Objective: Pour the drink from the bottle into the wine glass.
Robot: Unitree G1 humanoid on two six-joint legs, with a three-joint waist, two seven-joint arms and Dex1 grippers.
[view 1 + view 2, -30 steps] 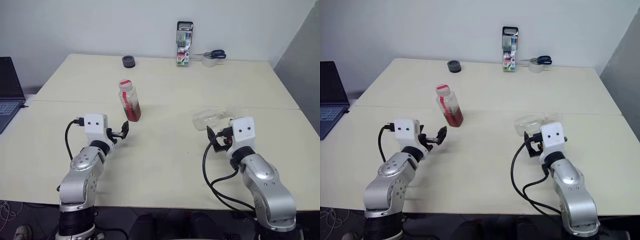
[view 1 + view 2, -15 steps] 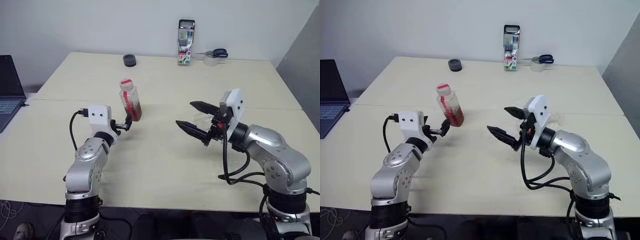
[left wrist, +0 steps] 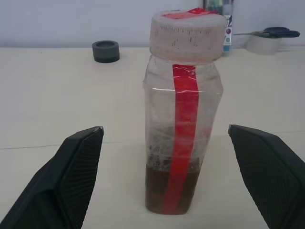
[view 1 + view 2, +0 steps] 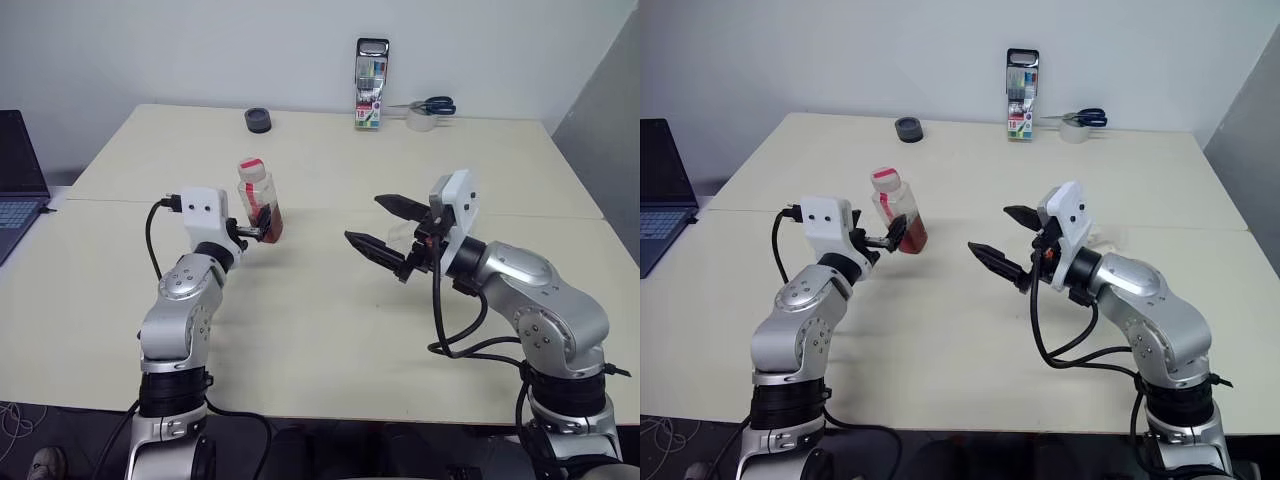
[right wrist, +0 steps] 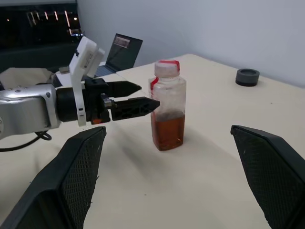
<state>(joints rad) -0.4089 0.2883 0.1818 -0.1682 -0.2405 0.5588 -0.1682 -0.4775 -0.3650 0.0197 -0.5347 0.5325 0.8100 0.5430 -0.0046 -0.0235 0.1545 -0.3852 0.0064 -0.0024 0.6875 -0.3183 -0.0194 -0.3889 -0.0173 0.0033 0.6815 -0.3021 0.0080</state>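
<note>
While the bottle [image 4: 257, 200] stands upright and capped left of centre on the table [image 4: 320, 330], with the drink [image 3: 169, 191] filling only its bottom part, the step in hand looks like the approach for a first grasp; no pouring yet.

Left gripper [image 4: 258, 223] is held level, pointing straight at the bottle's lower half, fingers spread wide, one to each side of the bottle in the wrist view, not yet around it. Whether a fingertip touches the plastic I cannot tell.

Right gripper [image 4: 385, 232] hangs right of centre above the table, turned toward the bottle, fingers wide apart and holding nothing.

Wine glass [image 4: 415, 235]: only a clear shape partly hidden behind the right gripper, seemingly lying on its side; uncertain.

Next move, by my reading: ease the left gripper forward and close on the bottle. The cap must then come off and the glass be stood upright.
</note>
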